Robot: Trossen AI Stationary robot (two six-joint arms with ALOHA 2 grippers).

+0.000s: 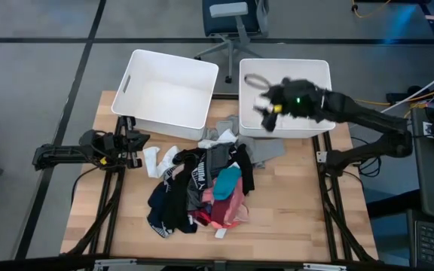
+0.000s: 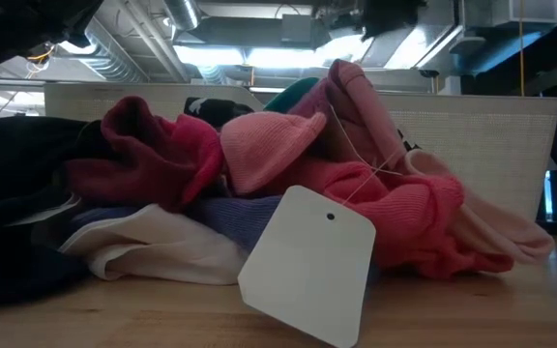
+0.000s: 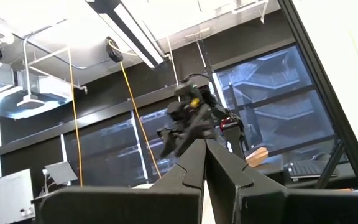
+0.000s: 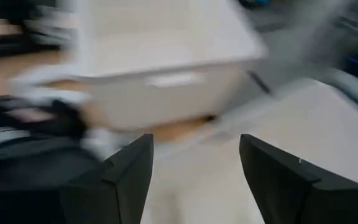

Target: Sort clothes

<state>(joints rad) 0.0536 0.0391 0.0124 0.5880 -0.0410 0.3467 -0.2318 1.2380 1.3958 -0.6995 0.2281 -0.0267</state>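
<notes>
Right gripper [image 1: 268, 104] hung over the right bin [image 1: 319, 71], jaws spread wide and empty, likely just after a drop. Clothes [image 1: 202, 188] lay heaped mid-desk [image 1: 292, 211], unsorted. Left gripper [image 1: 136, 147] waited at the desk's left edge, jaws shut, empty.

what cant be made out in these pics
- Whether anything lies in the right bin: high view, the right gripper covers part of it; right wrist view is motion-blurred.
- Garments low in the clothes pile: high view, buried under others.
- What the white tag says: low view, its face is blank.
</notes>
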